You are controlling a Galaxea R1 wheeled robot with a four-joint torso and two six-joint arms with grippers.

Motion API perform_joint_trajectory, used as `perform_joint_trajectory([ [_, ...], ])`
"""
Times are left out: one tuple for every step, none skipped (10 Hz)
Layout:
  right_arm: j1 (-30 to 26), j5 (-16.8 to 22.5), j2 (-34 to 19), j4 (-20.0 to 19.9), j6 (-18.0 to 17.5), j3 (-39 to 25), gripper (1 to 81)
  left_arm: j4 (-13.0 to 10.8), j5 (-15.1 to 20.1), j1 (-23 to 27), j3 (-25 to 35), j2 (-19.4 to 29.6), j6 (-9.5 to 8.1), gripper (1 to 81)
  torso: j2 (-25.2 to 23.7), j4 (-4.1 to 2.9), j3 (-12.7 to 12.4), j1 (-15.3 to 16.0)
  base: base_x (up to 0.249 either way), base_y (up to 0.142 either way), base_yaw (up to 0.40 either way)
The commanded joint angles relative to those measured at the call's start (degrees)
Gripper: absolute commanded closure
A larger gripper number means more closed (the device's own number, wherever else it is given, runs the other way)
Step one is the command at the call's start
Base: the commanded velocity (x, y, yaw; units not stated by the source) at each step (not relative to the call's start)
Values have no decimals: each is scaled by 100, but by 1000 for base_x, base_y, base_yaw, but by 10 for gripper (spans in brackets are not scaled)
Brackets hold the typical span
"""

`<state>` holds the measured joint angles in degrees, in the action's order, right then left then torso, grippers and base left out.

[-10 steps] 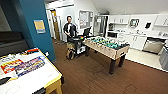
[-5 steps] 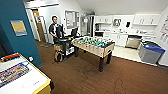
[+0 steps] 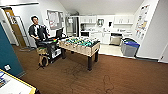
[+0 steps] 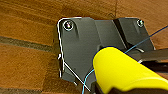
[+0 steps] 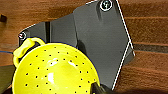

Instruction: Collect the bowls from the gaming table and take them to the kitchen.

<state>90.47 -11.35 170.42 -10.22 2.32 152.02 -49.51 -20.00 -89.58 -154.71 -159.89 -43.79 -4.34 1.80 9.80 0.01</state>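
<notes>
One yellow bowl (image 5: 53, 72) with small holes is seen close under the right wrist, its grip not discernible, while the kitchen (image 3: 105, 30) lies beyond the football table (image 3: 79, 45).

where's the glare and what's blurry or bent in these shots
Right wrist view: bright glare spots on the yellow bowl. Left wrist view: the yellow bowl sits close and soft-edged. Head view: the whole picture is soft and wide-angle bowed, with the kitchen brightly lit behind the foosball table.
</notes>
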Motion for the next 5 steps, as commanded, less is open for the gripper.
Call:
perform_joint_trajectory([
  [-182,309,-23,72,14,-15,811,-24,190,199,-68,141,-24,811,0,0,0,0,0,0,-397],
  [-182,309,-23,72,14,-15,811,-24,190,199,-68,141,-24,811,0,0,0,-1,0,0,-397],
  [-173,300,-23,72,14,-6,811,-24,190,199,-68,141,-24,811,0,0,0,-1,0,0,-397],
  [-173,309,-23,64,14,2,811,-24,190,199,-68,141,-24,811,0,0,0,-1,0,0,-397],
  [-182,300,-23,72,14,-15,811,-15,190,199,-68,150,-24,811,0,0,0,-1,0,0,-397],
])
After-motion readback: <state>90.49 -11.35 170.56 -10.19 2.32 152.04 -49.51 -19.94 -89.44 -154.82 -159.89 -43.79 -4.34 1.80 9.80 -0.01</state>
